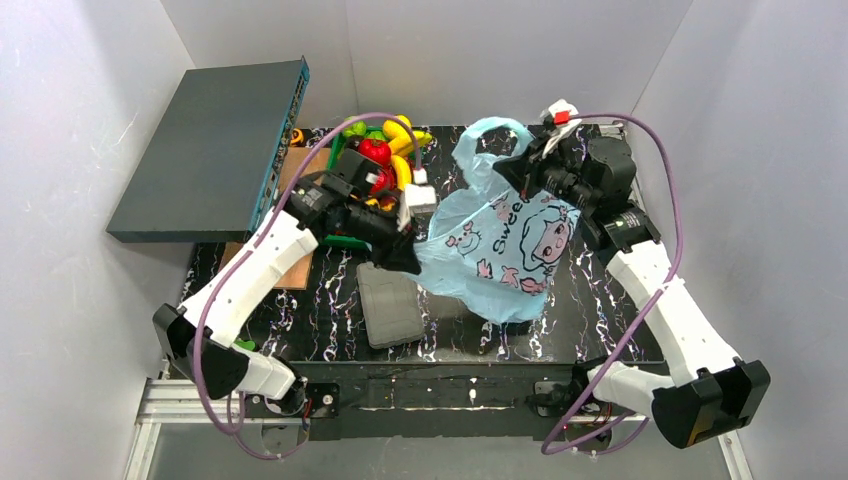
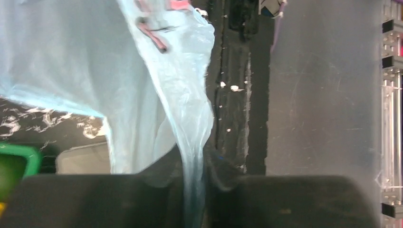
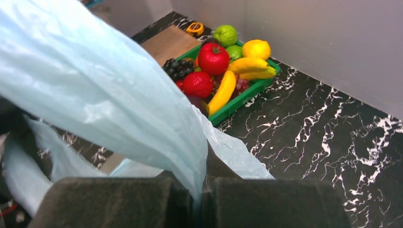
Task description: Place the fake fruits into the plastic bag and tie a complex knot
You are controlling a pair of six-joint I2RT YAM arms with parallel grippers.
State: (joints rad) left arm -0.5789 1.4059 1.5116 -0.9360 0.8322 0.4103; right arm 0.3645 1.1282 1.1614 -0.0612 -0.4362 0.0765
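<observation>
White-walled enclosure; black marbled table (image 1: 600,300) in the top view. Plastic bag (image 1: 500,240): centre of frame, held up between both arms, one handle loop (image 1: 490,130) standing free at upper centre, print facing up. Looks empty. Left gripper (image 2: 197,190): pads pressed together on a twisted strand of the bag's edge. Right gripper (image 3: 204,190): likewise pinching a fold of film at the opposite side. Fake fruits (image 3: 214,71): all piled in the green tray (image 3: 247,92), upper centre-left of the top view, none in the bag. Judgement on handling: the bag is thin, limp and slick, so it will sag shut once released and may slide through the pads or stretch if tugged; best held at the rim or the handle loops. The fruits look light, hard and glossy; the round ones will likely roll or squirt out of a pinch, while the bananas suit a grip across the middle. Obstacles: both grippers are occupied, so one must let go to fetch fruit; the left arm lies over the tray's near side; grey ribbed case (image 1: 390,305) just left of the bag's lower part; large dark box (image 1: 210,150) at upper left; brown board (image 3: 166,42) beside the tray.
</observation>
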